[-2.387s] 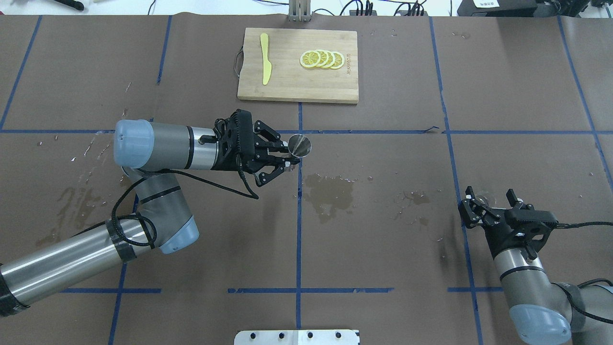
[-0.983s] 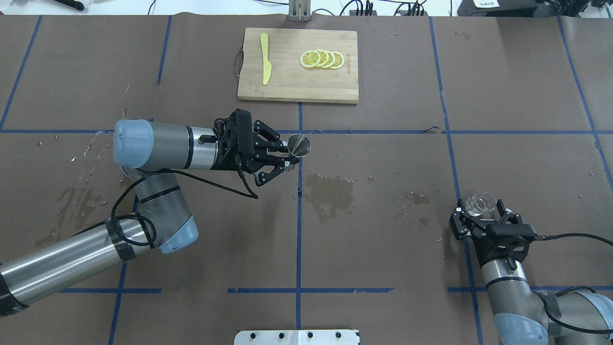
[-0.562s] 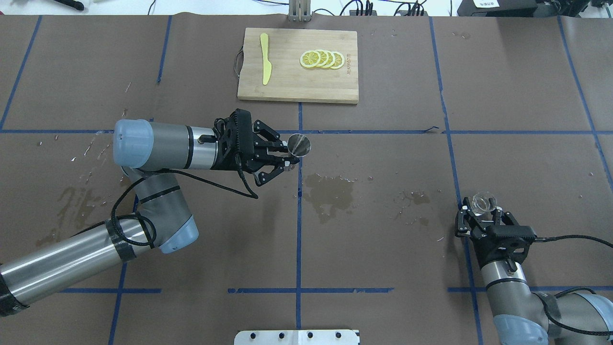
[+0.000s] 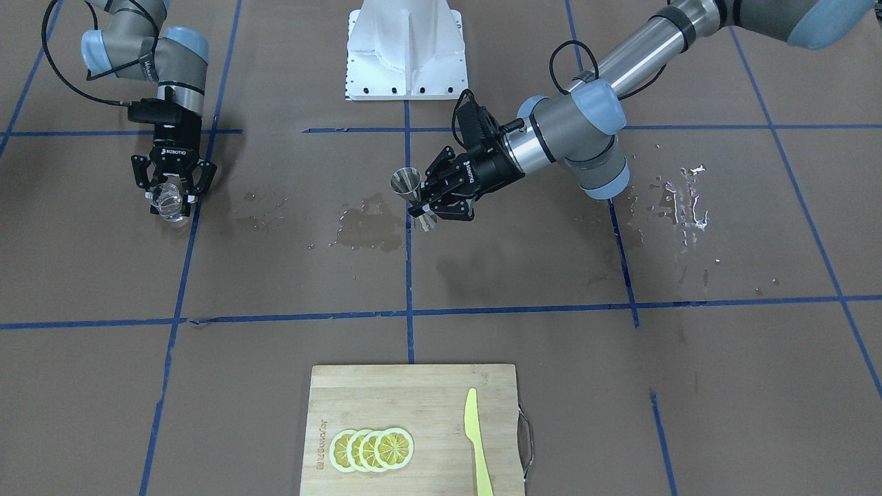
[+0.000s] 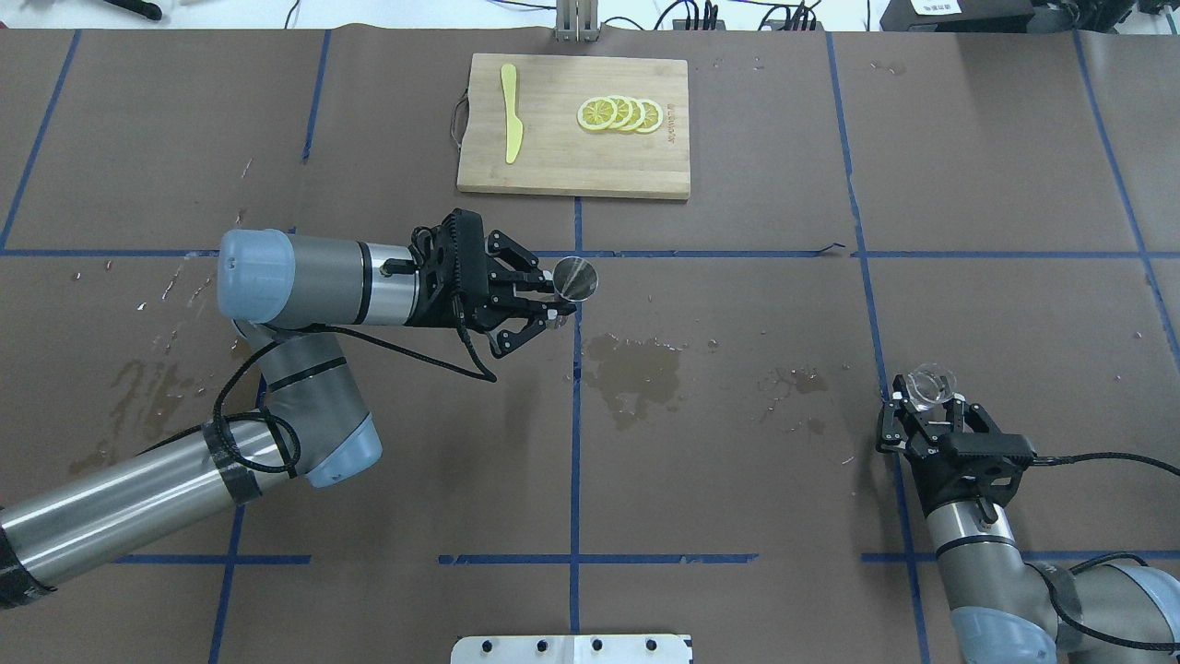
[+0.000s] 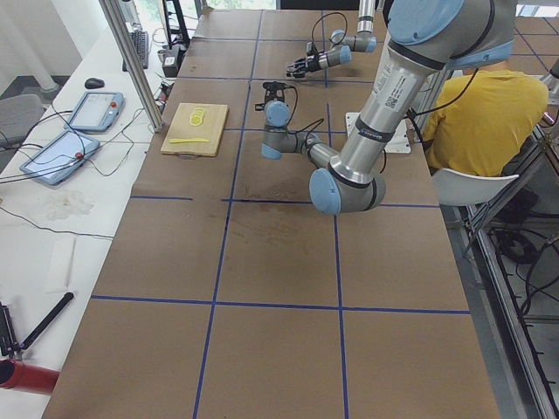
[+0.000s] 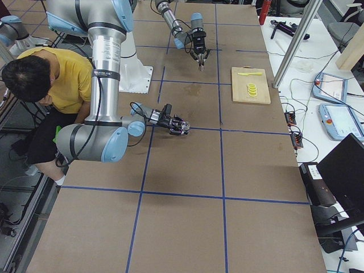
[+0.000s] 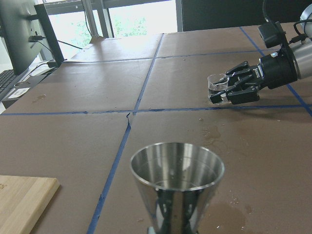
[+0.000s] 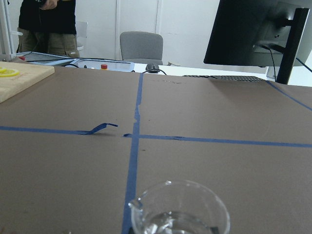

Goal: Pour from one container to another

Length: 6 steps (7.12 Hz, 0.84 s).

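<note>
A steel hourglass jigger [image 5: 576, 278] [image 4: 406, 183] is held upright above the middle of the table, my left gripper [image 5: 556, 304] [image 4: 425, 207] shut on its waist. Its open, empty-looking mouth [image 8: 177, 168] fills the bottom of the left wrist view. At the robot's right, the small clear cup [image 5: 929, 385] [image 4: 167, 202] [image 8: 217, 86] sits between the fingers of my right gripper [image 5: 927, 410] [image 4: 171, 191], which is shut on it, low over the table. The cup's rim [image 9: 179, 207] shows at the bottom of the right wrist view, with a little liquid inside.
A wooden cutting board [image 5: 553, 166] with lemon slices [image 5: 619, 113] and a yellow knife [image 5: 510, 112] lies at the far centre. Wet patches [image 5: 636, 369] mark the paper between the arms. A person in a yellow shirt [image 7: 60, 74] sits beside the robot base.
My right gripper, wide open around the cup at first, has shut on it, and its wrist has shifted and straightened slightly. The left arm and jigger have stayed still.
</note>
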Motion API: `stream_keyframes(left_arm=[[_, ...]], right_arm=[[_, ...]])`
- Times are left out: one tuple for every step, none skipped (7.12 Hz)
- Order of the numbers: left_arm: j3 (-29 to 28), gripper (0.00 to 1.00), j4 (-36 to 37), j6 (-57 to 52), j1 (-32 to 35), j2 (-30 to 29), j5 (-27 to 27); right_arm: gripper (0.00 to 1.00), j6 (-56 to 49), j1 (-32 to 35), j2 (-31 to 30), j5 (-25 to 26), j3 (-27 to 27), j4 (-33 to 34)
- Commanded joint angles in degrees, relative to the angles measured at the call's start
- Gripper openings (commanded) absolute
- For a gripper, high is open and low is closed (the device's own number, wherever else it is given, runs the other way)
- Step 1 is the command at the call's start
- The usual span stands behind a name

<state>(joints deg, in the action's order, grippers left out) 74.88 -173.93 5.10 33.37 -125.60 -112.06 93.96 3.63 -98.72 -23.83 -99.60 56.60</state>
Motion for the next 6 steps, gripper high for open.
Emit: stream_keyframes(left_arm=[[0.0, 0.00, 0.0, 0.0, 0.0, 0.0, 0.0], [0.0, 0.00, 0.0, 0.0, 0.1, 0.0, 0.0], [0.0, 0.00, 0.0, 0.0, 0.1, 0.0, 0.0], [0.0, 0.00, 0.0, 0.0, 0.1, 0.0, 0.0], [0.3, 0.00, 0.0, 0.0, 0.0, 0.5, -0.1], [0.3, 0.00, -0.6, 0.0, 0.0, 0.8, 0.0]], right_arm=[[0.00, -0.4, 0.2, -0.5, 1.8, -2.3, -1.3], [0.00, -2.4, 0.1, -0.5, 5.2, -2.9, -1.3], [0.00, -11.4, 0.2, -0.1, 5.1, -5.0, -1.8], [0.00, -18.6, 0.2, 0.0, 4.8, -5.9, -5.2], [0.00, -23.5, 1.6, 0.2, 1.5, -6.0, -12.4], [0.00, -32.7, 4.4, 0.5, -2.2, -6.0, -18.4]])
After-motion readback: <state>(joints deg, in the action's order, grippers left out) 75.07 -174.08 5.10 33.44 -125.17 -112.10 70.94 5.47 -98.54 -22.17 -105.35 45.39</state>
